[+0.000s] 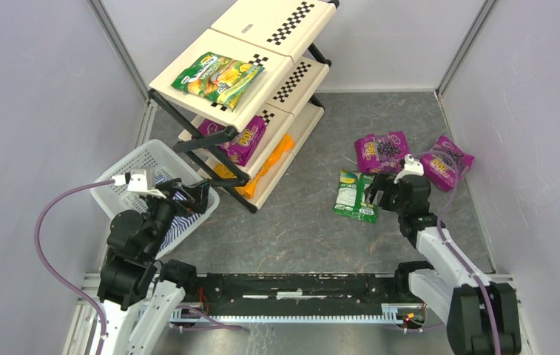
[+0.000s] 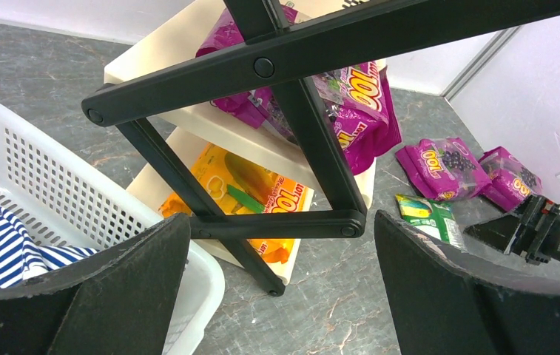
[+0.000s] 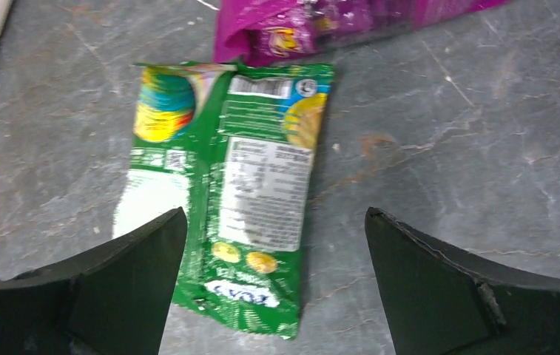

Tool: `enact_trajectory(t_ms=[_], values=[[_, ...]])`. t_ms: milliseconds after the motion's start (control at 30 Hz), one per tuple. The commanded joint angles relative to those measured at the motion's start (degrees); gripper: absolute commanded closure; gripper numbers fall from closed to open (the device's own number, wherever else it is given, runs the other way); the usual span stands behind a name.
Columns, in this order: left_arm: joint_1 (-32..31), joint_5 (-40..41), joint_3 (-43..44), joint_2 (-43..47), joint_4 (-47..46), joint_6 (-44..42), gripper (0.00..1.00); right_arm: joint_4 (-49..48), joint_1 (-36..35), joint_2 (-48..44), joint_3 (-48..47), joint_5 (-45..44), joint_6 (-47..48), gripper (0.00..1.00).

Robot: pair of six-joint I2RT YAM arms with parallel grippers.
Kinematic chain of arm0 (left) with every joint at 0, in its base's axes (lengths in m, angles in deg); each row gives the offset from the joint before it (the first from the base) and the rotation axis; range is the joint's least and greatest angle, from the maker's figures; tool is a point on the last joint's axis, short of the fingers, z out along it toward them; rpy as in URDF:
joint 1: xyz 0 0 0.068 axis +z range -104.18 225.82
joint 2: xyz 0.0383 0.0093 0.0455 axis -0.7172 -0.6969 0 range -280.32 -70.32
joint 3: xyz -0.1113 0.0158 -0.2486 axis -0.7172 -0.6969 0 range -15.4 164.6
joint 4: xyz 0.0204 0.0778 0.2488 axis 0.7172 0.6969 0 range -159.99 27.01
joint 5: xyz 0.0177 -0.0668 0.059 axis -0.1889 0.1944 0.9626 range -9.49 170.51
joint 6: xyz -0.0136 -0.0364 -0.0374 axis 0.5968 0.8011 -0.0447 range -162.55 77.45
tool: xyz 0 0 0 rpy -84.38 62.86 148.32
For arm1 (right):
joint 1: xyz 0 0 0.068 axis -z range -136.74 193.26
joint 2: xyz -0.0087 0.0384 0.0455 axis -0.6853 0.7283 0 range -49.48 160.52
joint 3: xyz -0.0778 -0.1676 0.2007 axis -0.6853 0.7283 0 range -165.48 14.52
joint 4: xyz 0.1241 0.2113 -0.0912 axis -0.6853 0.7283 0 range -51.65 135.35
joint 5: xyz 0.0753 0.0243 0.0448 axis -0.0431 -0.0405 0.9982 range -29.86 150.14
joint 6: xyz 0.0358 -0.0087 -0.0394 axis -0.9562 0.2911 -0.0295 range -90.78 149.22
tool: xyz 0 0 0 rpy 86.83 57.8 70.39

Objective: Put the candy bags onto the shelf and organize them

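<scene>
Right tool (image 3: 275,214) has its jaws wide apart and holds nothing, hanging over the flat glossy green candy bag (image 3: 240,192), which lies label side up on the grey marbled bench (image 1: 284,237). Risk: the bag is flat and slick, so the fingers may skid or nip only film and drop it on the carry. Left tool (image 2: 280,218) is also wide apart and empty, above the white mesh plastic basket (image 1: 125,174) with the blue-white striped cloth (image 2: 10,244). Just past the green bag, a purple grape-print candy bag (image 1: 382,151) looks to touch its far edge and may drag along; a second purple packet (image 1: 447,159) lies beside it. Farther off, the cream three-tier shelf with checkered strips (image 1: 262,18) carries a green fruit-print packet (image 1: 217,76), a purple shelved packet (image 1: 241,140) and an orange packet (image 1: 269,166). Its black tube frame (image 2: 262,66) bars the lower tiers, so a snag is likely
</scene>
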Motion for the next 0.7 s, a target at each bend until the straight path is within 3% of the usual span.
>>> enact_trajectory(t_ms=[0, 267, 533, 667], values=[[0.3, -0.62, 0.05, -0.33, -1.98, -3.33, 0.0, -2.61, 6.14, 6.78, -4.08, 8.5, 4.78, 0.02], [0.32, -0.46, 0.07, -0.58, -2.03, -3.33, 0.0, -19.3, 4.91, 22.38, -6.68, 20.9, 0.75, 0.02], [0.3, -0.49, 0.08, -1.39, -1.92, -3.33, 0.0, -19.56, -10.0, 38.64, -22.68, 23.04, 1.92, 0.03], [0.3, -0.2, 0.02, -1.32, -1.94, -3.33, 0.0, -16.17, -11.83, 40.08, -26.11, 21.62, 2.64, 0.05]])
